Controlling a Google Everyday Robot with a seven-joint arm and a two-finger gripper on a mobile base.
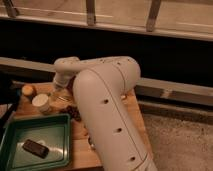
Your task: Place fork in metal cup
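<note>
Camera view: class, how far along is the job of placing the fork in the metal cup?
Done: nothing that shows; the fork lies on the table, not in the metal cup. In hand: the gripper hangs, fingers open, over the table's far left beside the white cup, holding nothing visible. Left: grasping the fork and putting it in.

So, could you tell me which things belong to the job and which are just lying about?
Job: gripper, low over the table, back left; metal cup beside it; fork on the table near the gripper.
Lying about: white cup, green tray, dark block, orange item.
</note>
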